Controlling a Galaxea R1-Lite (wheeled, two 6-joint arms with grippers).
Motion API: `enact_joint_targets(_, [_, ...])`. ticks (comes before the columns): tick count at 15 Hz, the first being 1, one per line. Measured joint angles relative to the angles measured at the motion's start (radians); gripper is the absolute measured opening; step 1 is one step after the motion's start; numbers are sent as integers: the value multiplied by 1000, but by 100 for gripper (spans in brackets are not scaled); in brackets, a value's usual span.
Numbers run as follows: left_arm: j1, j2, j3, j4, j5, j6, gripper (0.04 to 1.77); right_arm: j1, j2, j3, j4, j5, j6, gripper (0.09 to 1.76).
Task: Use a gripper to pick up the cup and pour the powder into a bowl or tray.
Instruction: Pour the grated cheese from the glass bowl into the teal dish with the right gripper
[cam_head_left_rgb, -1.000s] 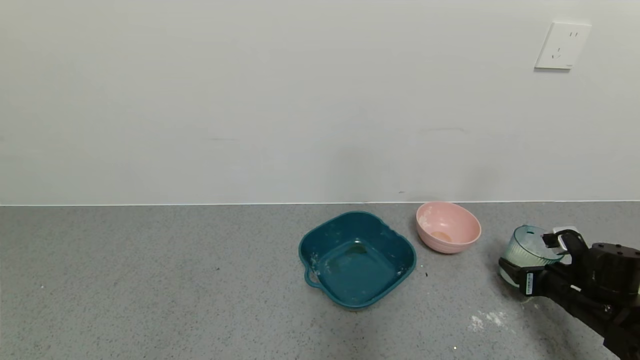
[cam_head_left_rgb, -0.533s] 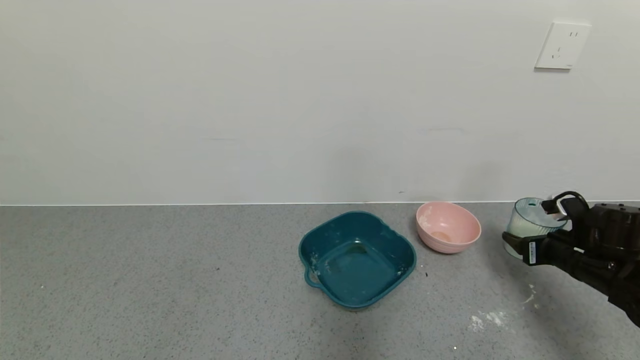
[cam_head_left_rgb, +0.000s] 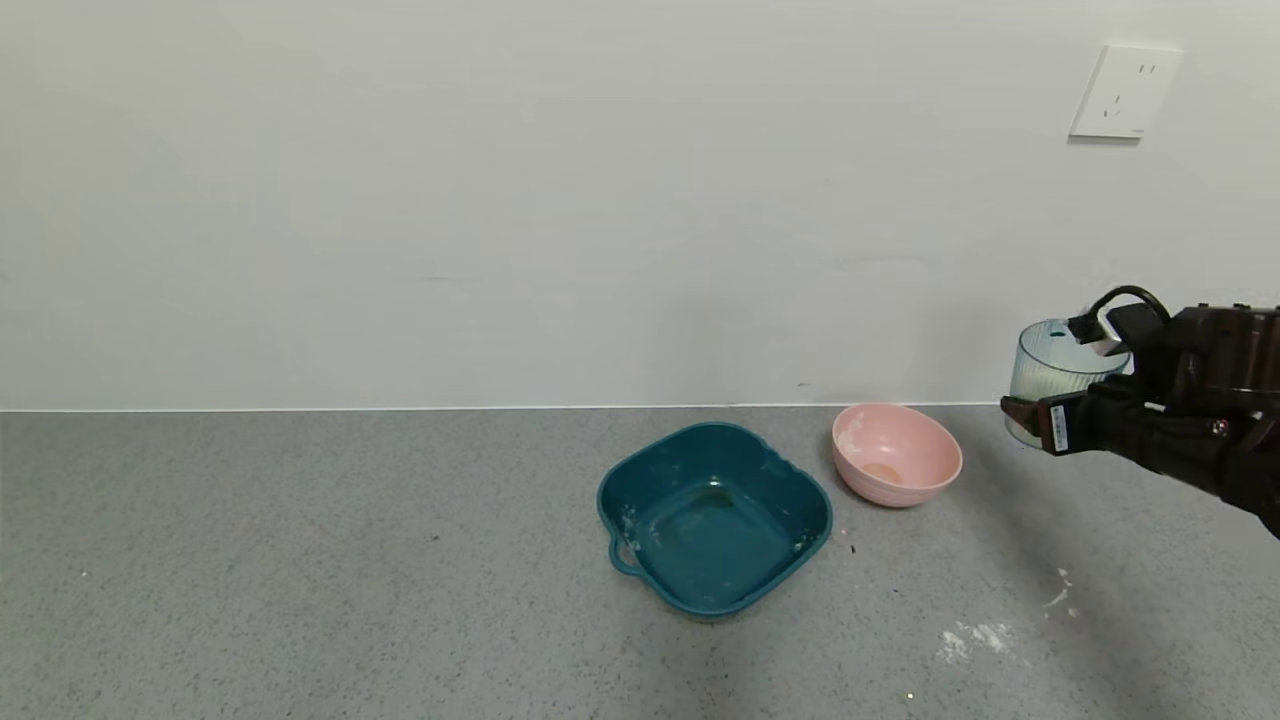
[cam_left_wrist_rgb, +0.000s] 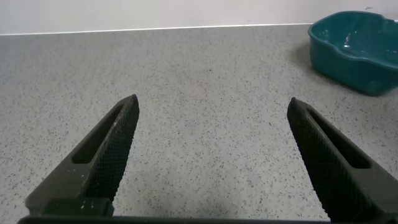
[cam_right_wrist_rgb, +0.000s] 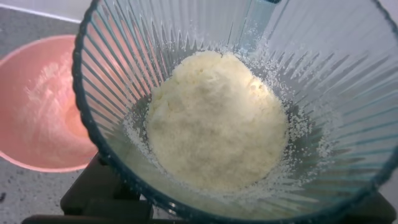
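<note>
The cup (cam_head_left_rgb: 1062, 372) is a small translucent pale blue-green one with vertical ribs on its tapered wall, and it stands upright in the air at the far right of the scene, above the counter (cam_head_left_rgb: 300, 560) and to the right of the pink bowl (cam_head_left_rgb: 897, 455). Inside it the powder (cam_right_wrist_rgb: 217, 118) lies in a white, slightly clumpy heap on the bottom, with loose grains sticking to the ribs around it. The right hand (cam_head_left_rgb: 1075, 385) is clamped on the cup from the right side, one finger low across the front of the wall and the other part at the rim, and its black arm reaches in almost level from the right edge. Compared with one second ago, the cup was then resting low near the counter, and now it has been lifted clearly higher, so it shows in front of the white wall; it kept upright during this. The teal basin (cam_head_left_rgb: 714, 515) sits on the counter to the left of the pink bowl, well apart from the cup. A little spilled white dust (cam_head_left_rgb: 975, 637) lies on the counter at the near right. The left hand (cam_left_wrist_rgb: 208, 155) stays well above the counter at the left, its fingers wide apart and holding nothing.
</note>
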Motion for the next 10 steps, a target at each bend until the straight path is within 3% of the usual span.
enact_joint_targets(3, [0,0,0,0,0,0,172,69,-17,-93,87,-58,-17,133])
enact_joint_targets(10, [0,0,0,0,0,0,172,327,-8,-271,213,-249,-18,133])
